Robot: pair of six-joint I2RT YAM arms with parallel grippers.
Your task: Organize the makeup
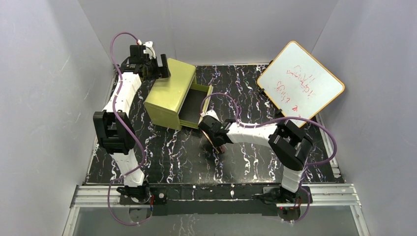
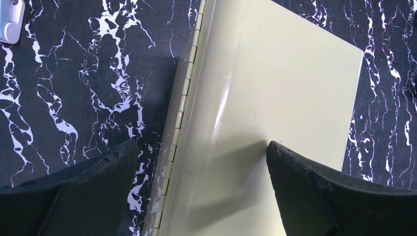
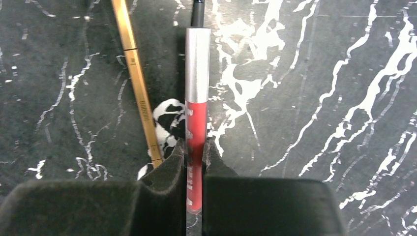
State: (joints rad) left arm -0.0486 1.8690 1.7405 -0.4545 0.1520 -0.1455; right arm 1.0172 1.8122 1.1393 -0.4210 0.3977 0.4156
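The right jaws were shut tight on the dark red pencil (image 3: 196,118). They pinched it near its red end, and the silver cap stuck straight out in front of them. So the pencil's long side ran the same way the jaws pointed, not across them. It sat low over the dark marble surface (image 3: 319,73), and I could not tell if it touched. The thin gold pencil (image 3: 137,88) lay on the surface just beside it, on the left in the wrist view. It pointed nearly the same way, and nothing held it.

From above, the right arm (image 1: 251,132) reached to the middle of the surface. The open drawer (image 1: 193,109) of the green box (image 1: 172,91) was near its jaws, a little farther back and to the left. The right arm was the nearer one to that opening. I think the next job is to carry the red pencil that way and line it up with the drawer, so it slips in without bumping a wall.

The left jaws were wide open above the box and held nothing. One pad was over the lid and one was past its hinged edge. No other makeup could be seen.
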